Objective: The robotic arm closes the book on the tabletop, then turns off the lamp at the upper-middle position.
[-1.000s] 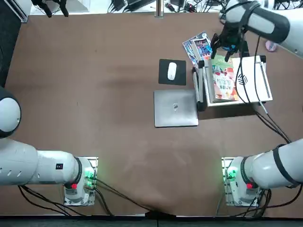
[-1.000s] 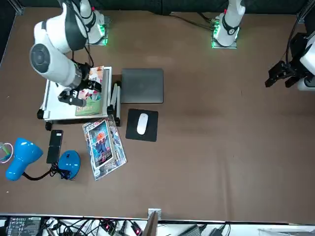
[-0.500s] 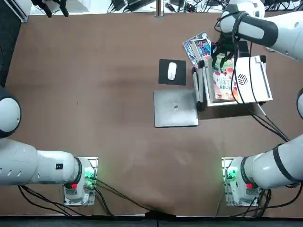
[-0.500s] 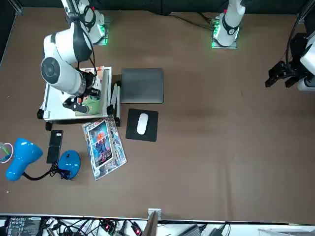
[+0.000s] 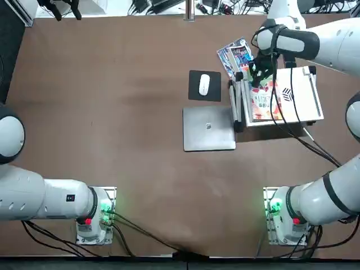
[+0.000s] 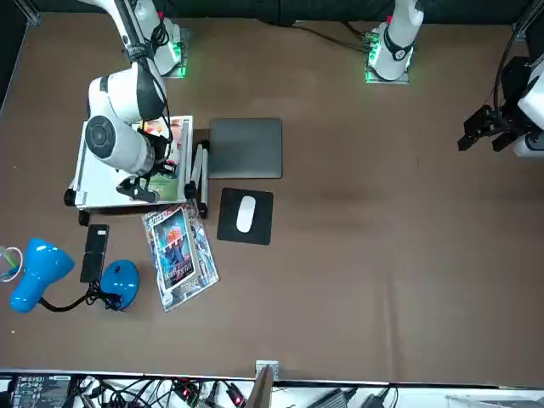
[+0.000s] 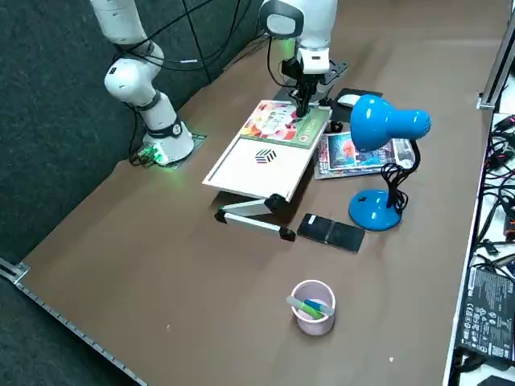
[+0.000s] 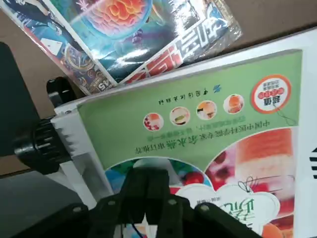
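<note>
The book (image 5: 264, 100) lies closed on a white stand board (image 5: 301, 95), green cover with a red-and-white picture facing up; it also shows in the side view (image 7: 282, 122) and fills the wrist view (image 8: 198, 124). My right gripper (image 5: 256, 72) hangs low over the book's far corner away from the spine, fingers shut together with nothing between them (image 8: 147, 186). Whether the tips touch the cover cannot be told. The lamp stands beyond the stand, with its blue round base (image 7: 374, 211) and blue head (image 7: 388, 122) on a black stem; the front view shows its base (image 6: 119, 277) too.
A closed grey laptop (image 5: 208, 128) lies beside the stand, with a white mouse (image 5: 204, 84) on a black pad behind it. Blue glossy leaflets (image 5: 235, 55) lie at the book's far side. A black phone (image 7: 331, 232) and a pink-clear cup (image 7: 312, 305) sit near the lamp.
My right gripper has come down over the book's far corner, and the arm has moved with it. The book has stayed flat.
</note>
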Available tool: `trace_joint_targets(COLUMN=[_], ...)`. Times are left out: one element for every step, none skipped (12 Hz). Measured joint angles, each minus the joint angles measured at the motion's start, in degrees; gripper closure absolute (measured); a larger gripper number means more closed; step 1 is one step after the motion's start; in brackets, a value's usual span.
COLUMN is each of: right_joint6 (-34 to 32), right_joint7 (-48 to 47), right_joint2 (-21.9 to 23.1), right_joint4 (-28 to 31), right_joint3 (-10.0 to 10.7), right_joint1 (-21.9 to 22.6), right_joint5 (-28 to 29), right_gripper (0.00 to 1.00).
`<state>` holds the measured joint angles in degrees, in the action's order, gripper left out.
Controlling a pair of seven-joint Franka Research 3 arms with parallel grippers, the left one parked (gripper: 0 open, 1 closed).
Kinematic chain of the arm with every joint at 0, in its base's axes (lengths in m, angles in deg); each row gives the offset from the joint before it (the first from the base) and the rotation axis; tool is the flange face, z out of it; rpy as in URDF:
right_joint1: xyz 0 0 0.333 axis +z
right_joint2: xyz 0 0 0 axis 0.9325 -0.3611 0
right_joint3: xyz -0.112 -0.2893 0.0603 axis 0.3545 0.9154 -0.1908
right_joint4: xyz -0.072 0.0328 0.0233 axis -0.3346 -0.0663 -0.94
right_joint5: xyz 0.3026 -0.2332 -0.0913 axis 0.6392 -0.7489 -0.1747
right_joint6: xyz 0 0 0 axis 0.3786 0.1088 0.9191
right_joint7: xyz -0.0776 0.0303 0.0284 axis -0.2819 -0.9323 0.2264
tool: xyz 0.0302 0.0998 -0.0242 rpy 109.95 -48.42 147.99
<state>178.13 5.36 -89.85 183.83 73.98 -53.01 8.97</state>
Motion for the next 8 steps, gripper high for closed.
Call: trace_joint_targets(right_joint6=[0.0,0.0,0.0,-0.1,-0.7,-2.4,-4.7,-6.7], right_joint7=[-0.2,-0.6,-1.1,-1.7,-2.4,-3.3,-4.0,-4.3], right_joint2=[0.0,0.1,0.3,0.5,0.8,1.2,1.7,2.4], right_joint4=[0.0,-0.2,-0.6,-1.3,-2.2,-3.6,-5.3,-7.1], right_joint3=[0.0,0.0,0.0,0.0,0.0,0.0,0.0,0.2], right_joint1=[0.0,0.1,0.1,0.1,0.1,0.1,0.1,0.0], right_joint5=[0.0,0.0,0.0,0.0,0.0,0.0,0.0,0.0], right_gripper=[0.96,0.96,0.96,0.96,0.96,0.96,0.96,0.96])
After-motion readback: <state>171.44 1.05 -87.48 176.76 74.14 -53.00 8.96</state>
